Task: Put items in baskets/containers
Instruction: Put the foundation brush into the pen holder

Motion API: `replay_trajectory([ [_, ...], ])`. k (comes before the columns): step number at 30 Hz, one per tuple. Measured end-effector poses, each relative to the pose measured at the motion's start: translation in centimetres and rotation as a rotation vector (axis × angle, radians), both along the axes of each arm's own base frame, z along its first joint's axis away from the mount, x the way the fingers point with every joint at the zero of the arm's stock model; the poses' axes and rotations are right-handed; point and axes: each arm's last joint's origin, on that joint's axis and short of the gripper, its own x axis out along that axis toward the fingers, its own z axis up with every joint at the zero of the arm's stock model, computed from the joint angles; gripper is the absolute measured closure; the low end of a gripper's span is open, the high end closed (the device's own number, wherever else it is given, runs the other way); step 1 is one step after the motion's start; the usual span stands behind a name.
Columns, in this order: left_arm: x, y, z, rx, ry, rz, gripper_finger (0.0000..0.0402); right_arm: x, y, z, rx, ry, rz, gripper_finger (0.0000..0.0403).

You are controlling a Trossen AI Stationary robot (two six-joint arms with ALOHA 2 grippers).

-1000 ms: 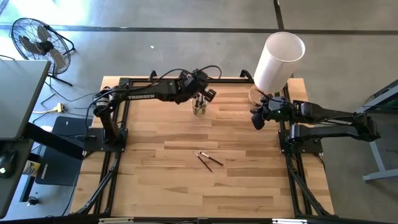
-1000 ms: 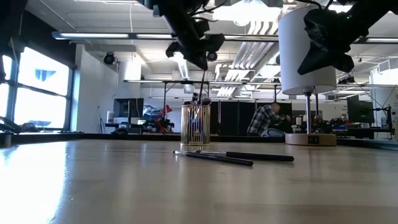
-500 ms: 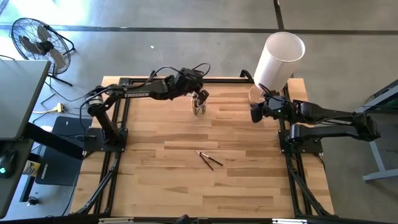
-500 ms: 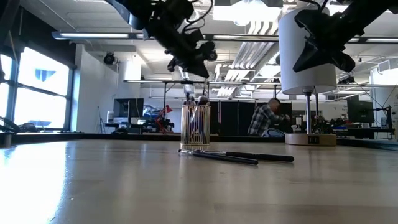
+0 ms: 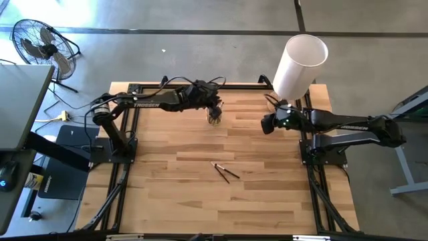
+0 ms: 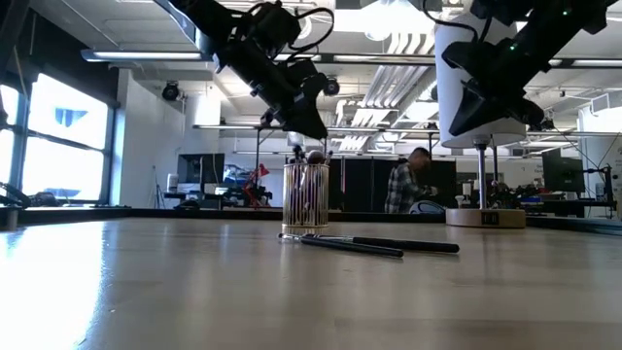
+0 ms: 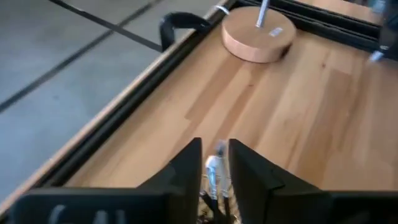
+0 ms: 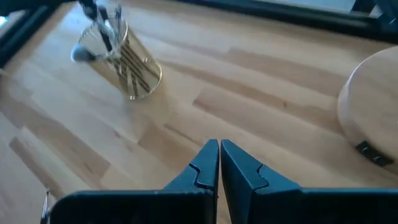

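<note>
The clear yellowish cup (image 5: 214, 118) stands near the table's far edge and holds several brushes, bristles up (image 6: 305, 156). My left gripper (image 5: 215, 107) hovers just above it, tipped over, fingers narrowly open. In the left wrist view a silvery brush end (image 7: 214, 169) shows in the gap between them. Two dark brushes (image 5: 225, 172) lie crossed on the table's middle, and the low view shows them in front of the cup (image 6: 374, 245). My right gripper (image 5: 267, 124) is shut and hangs in the air right of the cup (image 8: 124, 59), holding nothing.
A tall white cylinder (image 5: 298, 63) on a round wooden base (image 8: 373, 118) stands at the far right corner, close behind my right arm. Black frame rails run along the table's left, right and far edges. A person moves in the room beyond the table (image 6: 403, 190).
My left gripper has tipped over and come down a little while staying above the cup. The brush that hung from it into the cup now stands among the others. My right gripper has moved a little toward the table's left, toward the cup.
</note>
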Motion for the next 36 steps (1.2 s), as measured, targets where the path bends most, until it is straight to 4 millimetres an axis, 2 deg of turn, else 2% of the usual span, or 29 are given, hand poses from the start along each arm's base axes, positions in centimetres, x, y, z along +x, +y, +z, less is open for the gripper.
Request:
replay_trajectory([
  [6, 0.1, -0.6, -0.2, -0.036, 0.025, -0.049, 0.0259, 0.7, 0.1, -0.6, 0.064, 0.011, 0.07, 0.0391],
  [9, 0.0, -1.5, 1.0, -0.049, 0.059, -0.068, 0.0246, 0.8, 0.3, -0.6, 0.094, 0.007, 0.128, 0.0391],
  [12, 0.6, -3.3, 4.1, 0.001, 0.065, -0.048, 0.0252, 1.0, 0.9, -0.5, 0.088, 0.014, 0.21, 0.0391],
  [15, 1.0, -6.0, 5.8, -0.002, 0.147, -0.063, 0.0272, 1.3, 1.8, -0.4, 0.059, 0.007, 0.293, 0.0399],
  [19, 1.3, -9.8, 8.2, -0.038, 0.125, -0.133, 0.0317, 1.9, 3.2, 0.1, 0.004, -0.025, 0.412, 0.0398],
  [24, 0.6, -14.5, 6.6, -0.092, 0.308, -0.28, 0.0392, 2.1, 4.6, 0.2, -0.029, -0.033, 0.556, 0.0399],
  [27, -0.7, -16.8, 5.9, -0.134, 0.434, -0.302, 0.0388, 2.2, 4.9, 0.3, -0.059, -0.039, 0.581, 0.0401],
  [30, -1.4, -18.8, 4.0, -0.167, 0.502, -0.312, 0.0396, 3.0, 5.5, 0.8, -0.084, -0.12, 0.584, 0.0402],
  [33, -1.9, -20.5, 1.0, -0.17, 0.526, -0.376, 0.0399, 4.5, 6.7, 1.0, -0.161, -0.157, 0.617, 0.0402],
  [36, -4.0, -21.2, -0.7, -0.212, 0.482, -0.434, 0.04, 6.7, 7.9, 1.0, -0.207, -0.099, 0.599, 0.0402],
])
